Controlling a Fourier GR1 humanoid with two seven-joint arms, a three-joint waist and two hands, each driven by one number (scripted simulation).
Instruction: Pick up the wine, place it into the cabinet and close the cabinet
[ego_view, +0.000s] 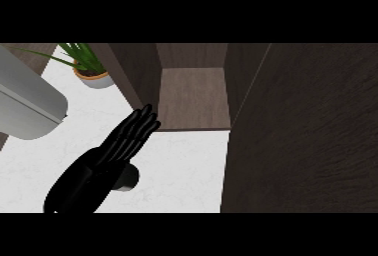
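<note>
White counter (184, 165) before the open cabinet (193, 97): left hand (125, 142), fingers straight, holds nothing; a dark rounded shape, perhaps the wine, partly visible by the palm. Glass bottles are presumably heavy, slippery, best grasped mid-body.

Lighting even and moderate; white tabletop (184, 160) bright at lower left, cabinet (310, 125) dark at right; no glare.

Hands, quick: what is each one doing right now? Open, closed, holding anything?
Left hand: open, fingers straight, pointing toward the open cabinet, holding nothing that can be seen.
Right hand: not in view, so it cannot be told.
</note>
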